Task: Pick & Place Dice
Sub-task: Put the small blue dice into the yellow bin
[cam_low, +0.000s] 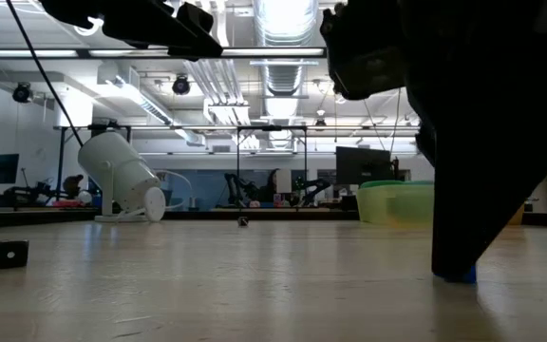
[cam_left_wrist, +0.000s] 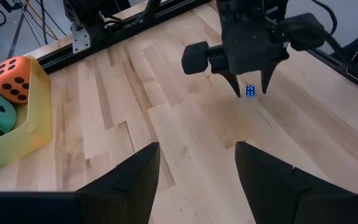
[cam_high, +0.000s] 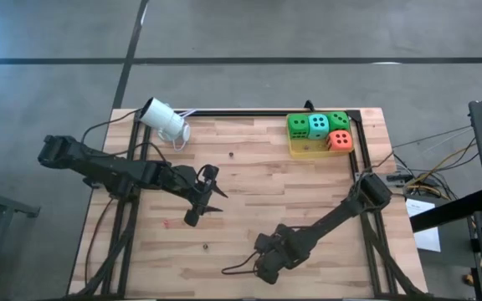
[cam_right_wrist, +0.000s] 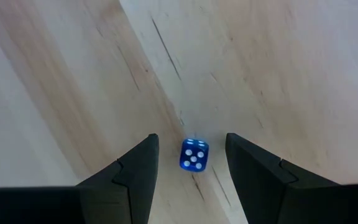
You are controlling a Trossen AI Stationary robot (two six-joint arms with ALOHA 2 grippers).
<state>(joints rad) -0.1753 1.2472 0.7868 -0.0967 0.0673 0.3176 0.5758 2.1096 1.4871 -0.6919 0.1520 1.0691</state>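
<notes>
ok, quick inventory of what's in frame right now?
Big dice: four, two green, one teal, one orange-red, all in the tray.
Tray: one, yellow-green see-through, far right corner of the table.
Small blue die: one, with white pips, on the wood between the right pincer's fingers, not gripped.
White camera: one, tilted, far left of the table.
Small dark dice: two, on the table in the low view.
Table: one, light wood slats, black frame.
Left pincer: open, empty, over the table's middle-left.
Right pincer: open, down around the blue die near the front edge.
</notes>
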